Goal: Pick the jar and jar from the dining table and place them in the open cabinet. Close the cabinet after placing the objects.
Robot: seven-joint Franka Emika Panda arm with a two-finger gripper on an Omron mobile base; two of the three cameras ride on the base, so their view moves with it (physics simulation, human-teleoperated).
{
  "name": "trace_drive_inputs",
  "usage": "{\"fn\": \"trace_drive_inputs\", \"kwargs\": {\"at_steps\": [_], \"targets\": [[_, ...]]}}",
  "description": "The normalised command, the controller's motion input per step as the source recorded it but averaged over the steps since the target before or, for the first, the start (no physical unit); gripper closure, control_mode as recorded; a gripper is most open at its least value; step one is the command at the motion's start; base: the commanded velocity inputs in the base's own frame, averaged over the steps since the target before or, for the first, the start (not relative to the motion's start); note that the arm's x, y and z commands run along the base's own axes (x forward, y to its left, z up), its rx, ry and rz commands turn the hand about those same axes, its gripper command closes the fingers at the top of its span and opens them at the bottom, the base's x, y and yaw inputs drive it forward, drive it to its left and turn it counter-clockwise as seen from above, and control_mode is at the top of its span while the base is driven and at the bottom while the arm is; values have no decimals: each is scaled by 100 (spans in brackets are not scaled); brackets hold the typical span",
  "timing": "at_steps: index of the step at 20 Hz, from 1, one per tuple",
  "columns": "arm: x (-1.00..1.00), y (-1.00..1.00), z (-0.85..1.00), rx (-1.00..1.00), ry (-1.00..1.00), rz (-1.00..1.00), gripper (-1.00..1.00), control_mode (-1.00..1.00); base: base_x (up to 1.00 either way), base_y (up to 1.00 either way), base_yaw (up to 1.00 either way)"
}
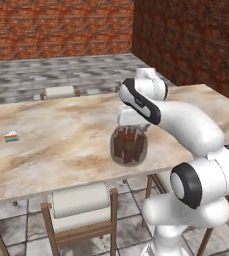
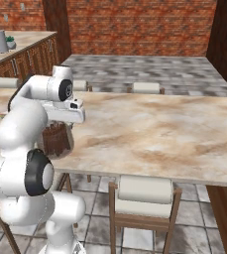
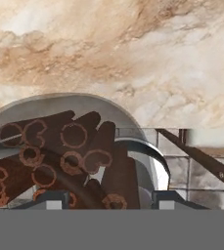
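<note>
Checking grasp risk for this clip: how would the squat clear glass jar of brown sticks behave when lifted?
The squat clear glass jar of brown sticks looks rigid, and probably slippery, given its smooth rounded wall. Its wide low body suggests it rarely tips. The loose upright sticks may shift if tilted.

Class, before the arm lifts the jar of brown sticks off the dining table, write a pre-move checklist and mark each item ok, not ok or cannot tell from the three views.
1. Gripper lined up over the jar of sticks: ok; in the hand view one tip sits over the sticks, the other at the jar's right edge.
2. Jaws shut on the jar: cannot tell; the contact is hidden.
3. Jar upright: ok.
4. Jar's footing on the dining table: cannot tell; it stands at the near edge, or just above it.
5. Nothing crowding the jar: ok; the small coloured wedge lies far off.
6. Cabinet open and reachable: cannot tell.
</note>
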Motion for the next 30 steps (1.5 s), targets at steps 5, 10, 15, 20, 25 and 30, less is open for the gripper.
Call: {"fn": "trace_drive_inputs", "kwargs": {"at_steps": [5, 10, 15, 20, 25, 30], "targets": [[-57, -27, 23, 0, 0, -18, 100, -100, 0, 0, 0], [-27, -18, 32, 0, 0, -18, 100, -100, 0, 0, 0], [-17, -11, 27, 0, 0, -16, 100, -100, 0, 0, 0], [-25, -2, 4, 0, 0, -11, 100, -100, 0, 0, 0], [0, 0, 0, 0, 0, 0, 100, 100, -81, -1, -11], [0, 0, 0, 0, 0, 0, 100, 100, -94, 0, -13]]}}
